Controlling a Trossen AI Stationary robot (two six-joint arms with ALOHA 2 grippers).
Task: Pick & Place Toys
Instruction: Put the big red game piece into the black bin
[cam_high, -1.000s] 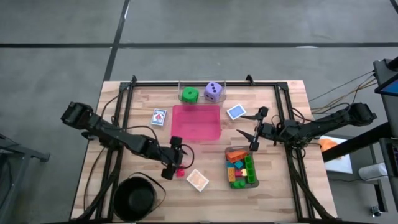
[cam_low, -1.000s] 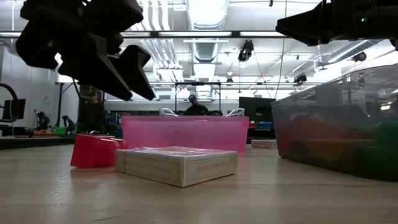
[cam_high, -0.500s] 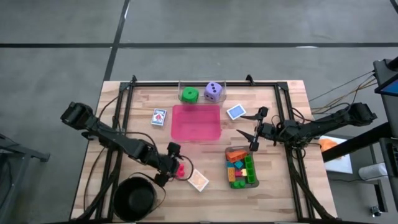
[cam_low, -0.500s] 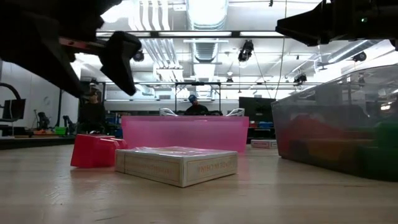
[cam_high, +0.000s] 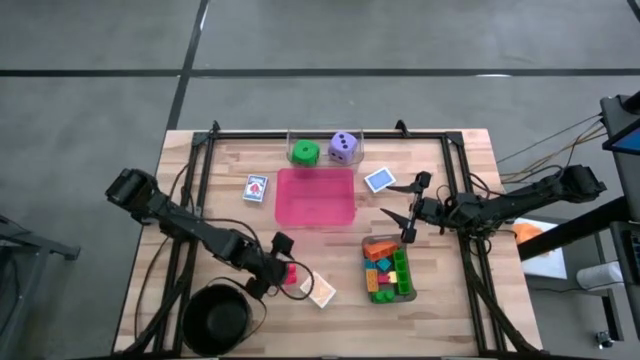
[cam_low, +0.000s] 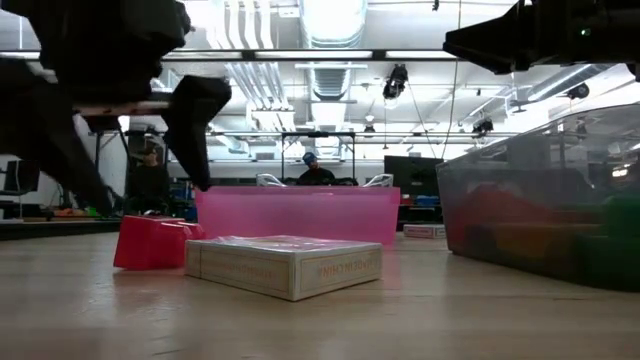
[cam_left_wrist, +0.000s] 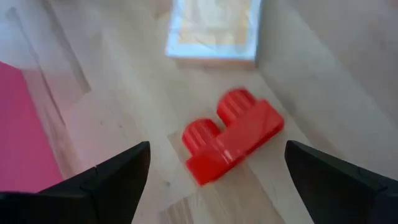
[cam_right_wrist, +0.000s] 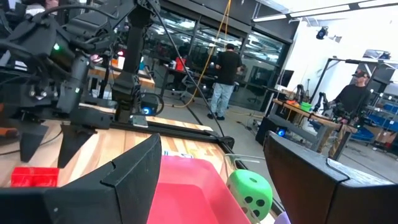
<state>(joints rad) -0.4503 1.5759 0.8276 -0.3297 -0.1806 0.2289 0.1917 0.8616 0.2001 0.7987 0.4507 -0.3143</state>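
A red two-stud brick (cam_high: 290, 272) lies flat on the table near the front, also in the left wrist view (cam_left_wrist: 233, 140) and the low view (cam_low: 150, 243). My left gripper (cam_high: 280, 268) is open just above it, one finger on either side, touching nothing (cam_left_wrist: 216, 146). An orange card box (cam_high: 320, 291) lies flat next to the brick. My right gripper (cam_high: 400, 212) is open and empty, held above the table at the right. Green (cam_high: 305, 153) and purple (cam_high: 343, 147) dice sit in a clear tray at the back.
A pink tray (cam_high: 315, 197) sits mid-table. A clear bin (cam_high: 410, 290) of several coloured bricks stands at the front right. A black bowl (cam_high: 218, 318) is at the front left. Blue cards (cam_high: 256, 188) (cam_high: 379, 180) lie on either side of the pink tray. People stand in the room beyond.
My left gripper has come down toward the red brick and shifted a little toward the table's near edge, staying open. The brick and the orange card box have stayed in place.
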